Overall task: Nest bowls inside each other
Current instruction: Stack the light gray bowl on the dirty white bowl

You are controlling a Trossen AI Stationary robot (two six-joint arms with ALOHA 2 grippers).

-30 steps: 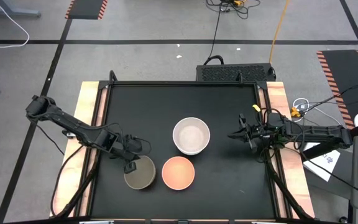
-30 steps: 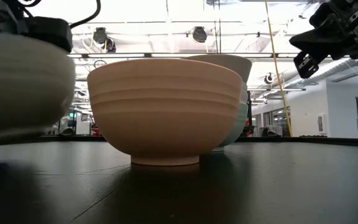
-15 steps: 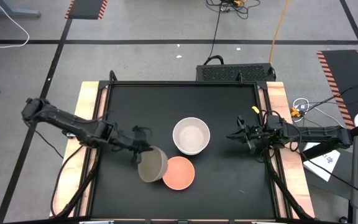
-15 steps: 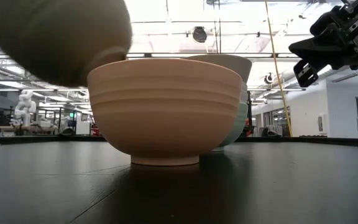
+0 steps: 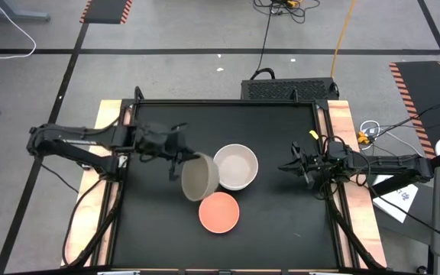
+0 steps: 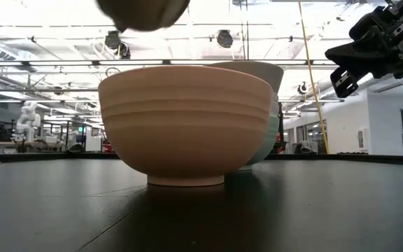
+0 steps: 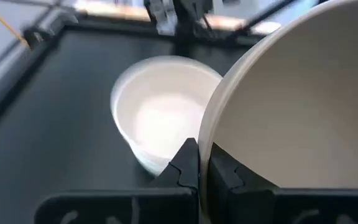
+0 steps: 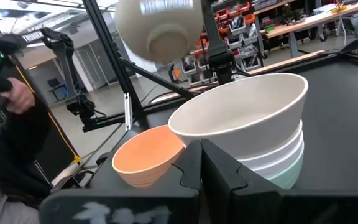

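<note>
High view, left to right: left tool [image 5: 180, 162] pinches rim of olive-grey bowl [image 5: 200, 177], carried tilted above bench [image 5: 273, 221], beside white bowl stack [image 5: 236, 166]. Peach-orange bowl [image 5: 219, 212] sits near front. Right tool [image 5: 297, 167] waits at right edge, fingers together, empty. Bowls look rigid, smooth, light; rim pinch suits, slip likely.

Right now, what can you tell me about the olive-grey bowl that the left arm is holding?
The olive-grey bowl is small, round and smooth, ceramic-looking, with a pale inside. The left gripper pinches its rim, one finger inside, and holds it in the air, tilted on its side, beside the white bowl stack and above the peach-orange bowl. It touches neither.
</note>
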